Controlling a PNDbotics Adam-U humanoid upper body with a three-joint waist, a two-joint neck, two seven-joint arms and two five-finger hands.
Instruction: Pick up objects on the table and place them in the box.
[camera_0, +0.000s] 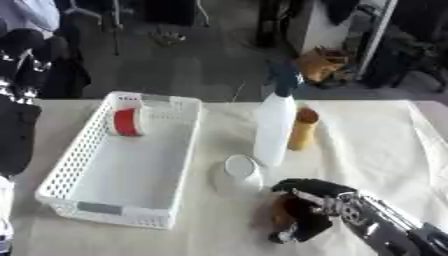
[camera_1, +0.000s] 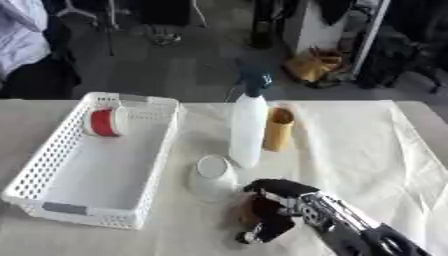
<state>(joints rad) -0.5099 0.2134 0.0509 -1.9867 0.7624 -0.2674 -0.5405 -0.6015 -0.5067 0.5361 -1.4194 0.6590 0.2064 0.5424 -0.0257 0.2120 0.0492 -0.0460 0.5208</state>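
Now the right hand (camera_0: 302, 215) curls around a brown thing (camera_0: 282, 210), right of the basket (camera_0: 79, 165) and just in front of the cup (camera_0: 241, 167). Lifting carelessly, the arm could knock the cup or the bottle (camera_0: 274, 130) behind it.

The basket (camera_0: 83, 170) looks like white perforated plastic; the spray bottle (camera_0: 274, 130) is smooth, slightly glossy white plastic. A creased matt cloth covers the surface (camera_0: 385, 145). The right robot hand (camera_0: 306, 212) is black with silvery metal joints.

White perforated basket (camera_0: 79, 165), red roll (camera_0: 127, 121)
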